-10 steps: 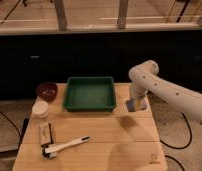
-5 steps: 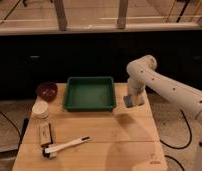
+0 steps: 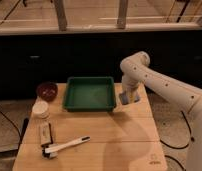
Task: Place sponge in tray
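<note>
The dark-green square tray (image 3: pixel 90 93) sits at the back middle of the wooden table (image 3: pixel 119 135). My gripper (image 3: pixel 126 98) hangs from the white arm just off the tray's right rim, well above the table. It is shut on the small blue-grey sponge (image 3: pixel 125 95), which shows between the fingers at the tip. The sponge is beside the tray, not over it.
A dark-red round bowl (image 3: pixel 46 91) stands left of the tray, with a white round container (image 3: pixel 41 108) in front of it. A tan block with a dark edge (image 3: pixel 45 134) and a white-handled brush (image 3: pixel 69 145) lie at the front left. A dark wall runs behind the table.
My arm has shifted slightly left with the sponge, bringing the gripper closer to the tray's right rim.
</note>
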Motion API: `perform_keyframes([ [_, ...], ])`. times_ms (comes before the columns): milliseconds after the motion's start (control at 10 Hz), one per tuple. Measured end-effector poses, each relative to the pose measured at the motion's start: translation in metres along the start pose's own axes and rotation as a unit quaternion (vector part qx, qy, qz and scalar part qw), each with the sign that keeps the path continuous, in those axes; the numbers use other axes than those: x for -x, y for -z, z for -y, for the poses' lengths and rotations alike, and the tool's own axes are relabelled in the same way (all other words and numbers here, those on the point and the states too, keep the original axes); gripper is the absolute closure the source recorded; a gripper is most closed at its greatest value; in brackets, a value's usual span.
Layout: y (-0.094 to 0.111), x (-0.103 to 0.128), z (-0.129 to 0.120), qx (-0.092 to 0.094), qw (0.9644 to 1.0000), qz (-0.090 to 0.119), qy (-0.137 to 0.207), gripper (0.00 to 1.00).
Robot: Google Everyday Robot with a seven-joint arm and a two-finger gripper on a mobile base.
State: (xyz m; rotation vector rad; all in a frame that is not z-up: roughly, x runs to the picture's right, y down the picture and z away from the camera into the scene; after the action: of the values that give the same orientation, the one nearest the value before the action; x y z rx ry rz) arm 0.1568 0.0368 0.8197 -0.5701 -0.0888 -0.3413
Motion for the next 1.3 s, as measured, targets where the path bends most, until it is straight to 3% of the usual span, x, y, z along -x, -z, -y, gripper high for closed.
perform_keyframes([
  [1000, -0.004, 0.033, 0.038, -0.005, 0.9993, 0.002, 0.036, 1.0],
  [1300, -0.006, 0.054, 0.051, -0.007, 0.9987, 0.007, 0.049, 1.0],
])
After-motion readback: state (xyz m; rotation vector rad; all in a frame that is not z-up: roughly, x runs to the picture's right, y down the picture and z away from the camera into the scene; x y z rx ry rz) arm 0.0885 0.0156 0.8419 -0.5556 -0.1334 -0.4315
